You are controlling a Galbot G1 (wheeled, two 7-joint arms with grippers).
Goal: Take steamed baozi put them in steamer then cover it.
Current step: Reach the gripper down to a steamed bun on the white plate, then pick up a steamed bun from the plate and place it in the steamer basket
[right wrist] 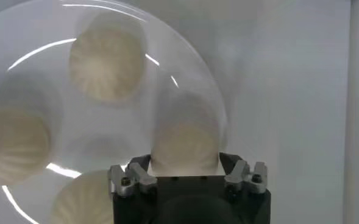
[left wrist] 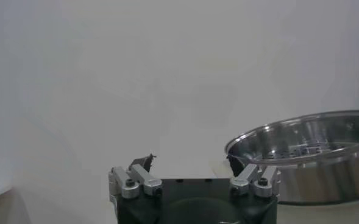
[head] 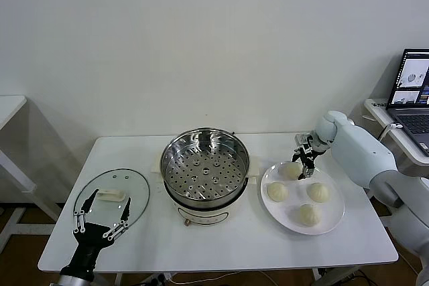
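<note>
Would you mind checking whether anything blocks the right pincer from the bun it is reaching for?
Nothing visible does: the right pincer hangs open directly above the farthest baozi on the white plate.

A white table [head: 221, 242] fills the bottom middle, a round white plate [head: 333, 218] sits at its right, and a laptop [head: 414, 95] shows far right.
</note>
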